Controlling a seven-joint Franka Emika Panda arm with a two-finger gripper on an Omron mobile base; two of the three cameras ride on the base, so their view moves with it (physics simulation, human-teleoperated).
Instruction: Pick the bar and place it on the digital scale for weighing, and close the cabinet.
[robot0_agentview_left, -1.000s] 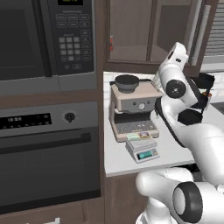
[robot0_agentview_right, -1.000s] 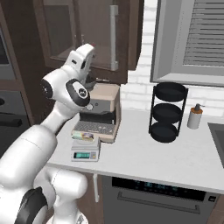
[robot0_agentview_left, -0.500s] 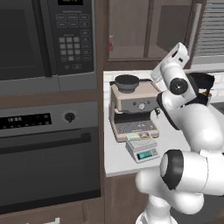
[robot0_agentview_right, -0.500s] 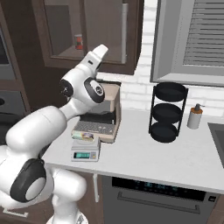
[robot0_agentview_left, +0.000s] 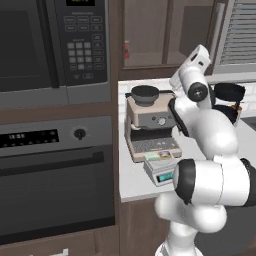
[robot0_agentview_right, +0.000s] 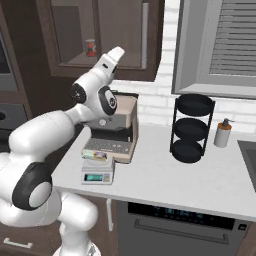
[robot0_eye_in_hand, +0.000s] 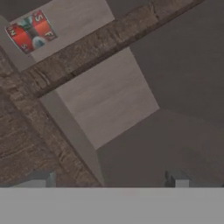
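Note:
The bar (robot0_agentview_left: 161, 156) (robot0_agentview_right: 96, 157) lies flat on the platform of the small grey digital scale (robot0_agentview_left: 163, 173) (robot0_agentview_right: 97, 175), in front of the espresso machine. My gripper (robot0_eye_in_hand: 111, 181) is raised high in front of the dark wooden cabinet (robot0_agentview_right: 100, 70) (robot0_agentview_left: 165, 70). It is open, its fingertips (robot0_eye_in_hand: 177, 179) stand far apart, and nothing is between them. It faces the cabinet's wooden frame (robot0_eye_in_hand: 87, 48) and glass pane. In the right base view the door looks flush with the frame, and its grey handle (robot0_agentview_right: 145, 30) stands upright on the right.
A red can (robot0_agentview_right: 90, 48) (robot0_eye_in_hand: 31, 31) stands inside the cabinet behind the glass. A beige espresso machine (robot0_agentview_left: 150, 125) sits behind the scale. A black tiered rack (robot0_agentview_right: 191, 127) and a soap bottle (robot0_agentview_right: 222, 134) stand further right. The microwave (robot0_agentview_left: 50, 45) and oven (robot0_agentview_left: 55, 180) are to the left.
The cabinet door has swung shut, its handle moving right in the right base view. My hand rose along with it, and the jaws widened.

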